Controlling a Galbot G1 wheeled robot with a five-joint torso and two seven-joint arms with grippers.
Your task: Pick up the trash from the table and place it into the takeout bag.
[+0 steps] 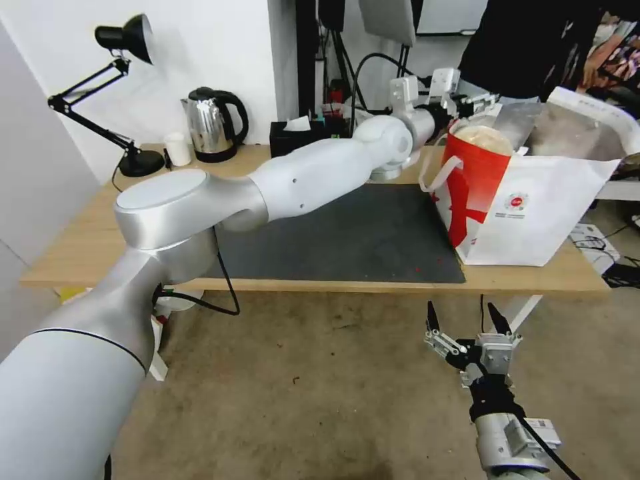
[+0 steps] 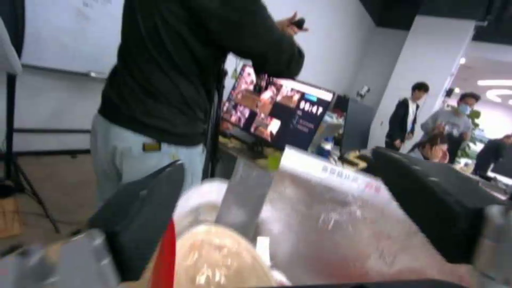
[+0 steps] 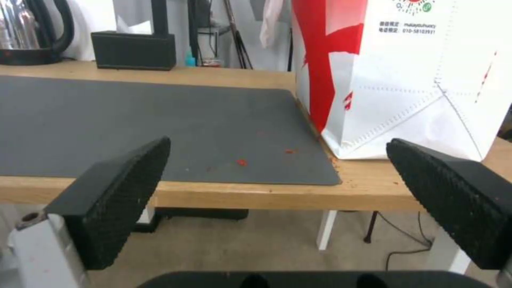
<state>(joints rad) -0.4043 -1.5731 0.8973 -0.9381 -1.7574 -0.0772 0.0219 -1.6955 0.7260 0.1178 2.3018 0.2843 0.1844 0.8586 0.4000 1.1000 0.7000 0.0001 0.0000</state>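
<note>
My left arm reaches across the table (image 1: 80,253) to the takeout bag (image 1: 533,207), a white and red tote with foil lining standing at the right end. The left gripper (image 1: 475,104) hovers over the bag's mouth, open. In the left wrist view its fingers (image 2: 144,216) stand wide apart above a bowl with a pale beige top that rests inside against the silver foil (image 2: 341,224). That bowl's rim (image 1: 483,139) shows at the top of the bag. My right gripper (image 1: 467,319) hangs open in front of the table's front edge, facing the bag (image 3: 405,80).
A dark grey mat (image 1: 347,233) with a few red crumbs (image 3: 241,162) covers the table's middle. A kettle (image 1: 213,127), black desk lamp (image 1: 127,40), small white cup (image 1: 177,148) and black tissue box (image 1: 293,137) line the back edge. A person (image 1: 527,40) stands behind the bag.
</note>
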